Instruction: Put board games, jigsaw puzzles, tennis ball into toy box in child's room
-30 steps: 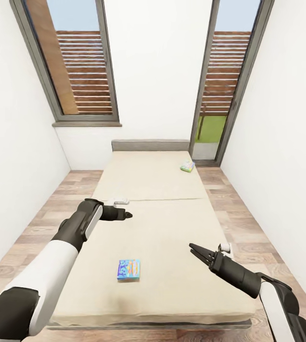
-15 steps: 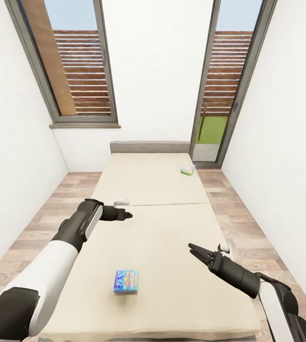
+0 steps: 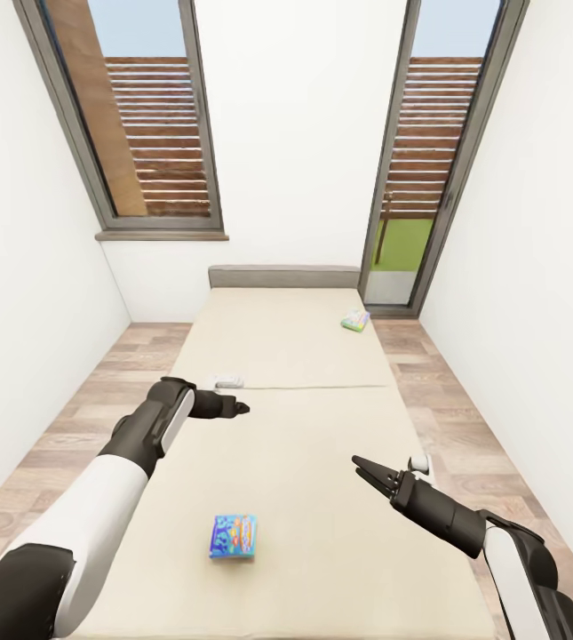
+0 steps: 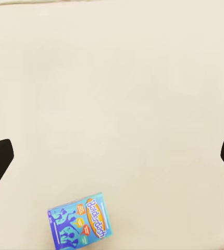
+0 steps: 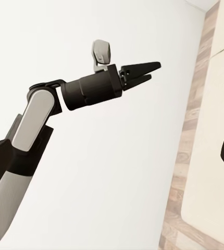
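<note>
Two board games lie on the bed (image 3: 322,418). A blue printed one (image 3: 233,537) sits near the foot, also seen as the blue board game (image 4: 81,221) in the left wrist view. A pale green one (image 3: 354,320) lies at the far right by the grey headboard. My left gripper (image 3: 237,408) hovers open over the middle of the mattress, well beyond the blue game. My right gripper (image 3: 362,467) hangs open over the bed's right side, nothing between its fingers. The table, toy box, jigsaw puzzles and tennis ball are out of view.
White walls close in on both sides, leaving narrow strips of wood floor (image 3: 99,400) along the bed. Tall grey-framed windows (image 3: 157,124) stand behind the headboard (image 3: 284,276). The right wrist view looks across at my left gripper (image 5: 152,71) against the wall.
The whole view has shifted: the bed's near edge has slid out of the bottom of the picture and the blue game sits lower. Both arms hold the same pose.
</note>
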You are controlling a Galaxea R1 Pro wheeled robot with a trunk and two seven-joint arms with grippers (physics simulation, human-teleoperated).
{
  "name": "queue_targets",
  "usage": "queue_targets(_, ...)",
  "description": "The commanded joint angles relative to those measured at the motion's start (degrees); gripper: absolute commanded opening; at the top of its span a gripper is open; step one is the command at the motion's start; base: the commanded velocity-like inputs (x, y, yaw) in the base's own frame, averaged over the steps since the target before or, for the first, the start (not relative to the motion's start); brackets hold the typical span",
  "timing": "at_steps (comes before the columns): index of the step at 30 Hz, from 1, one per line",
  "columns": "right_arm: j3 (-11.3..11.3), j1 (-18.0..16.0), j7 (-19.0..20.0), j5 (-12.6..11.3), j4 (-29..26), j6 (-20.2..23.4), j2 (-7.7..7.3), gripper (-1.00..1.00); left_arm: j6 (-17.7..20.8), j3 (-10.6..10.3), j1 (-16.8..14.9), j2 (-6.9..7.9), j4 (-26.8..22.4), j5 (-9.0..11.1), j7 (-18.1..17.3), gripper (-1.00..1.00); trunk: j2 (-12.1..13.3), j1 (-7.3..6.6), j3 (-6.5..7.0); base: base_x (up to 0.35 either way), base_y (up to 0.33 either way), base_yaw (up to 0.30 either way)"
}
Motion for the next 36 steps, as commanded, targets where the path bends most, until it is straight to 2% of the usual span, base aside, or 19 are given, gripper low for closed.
queue_targets(1,-0.06,-0.05,0.24,0.11,-0.01,0.23,0.0,1.0,0.32,-0.06,-0.04,-0.01,-0.03,0.49,0.24,1.0,-0.1,0.04,-0.1,0.05,-0.019,0.081)
queue_targets(21,-0.04,-0.05,-0.51,0.04,0.05,0.21,0.0,1.0,0.32,-0.07,0.07,-0.08,-0.03,0.58,0.24,1.0,-0.1,0.04,-0.1,0.054,-0.003,0.057)
queue_targets(36,-0.05,-0.05,-0.56,0.03,0.07,0.21,0.0,1.0,0.32,-0.07,0.09,-0.08,-0.03,0.61,0.15,1.0,-0.1,0.04,0.26,0.039,0.022,-0.064)
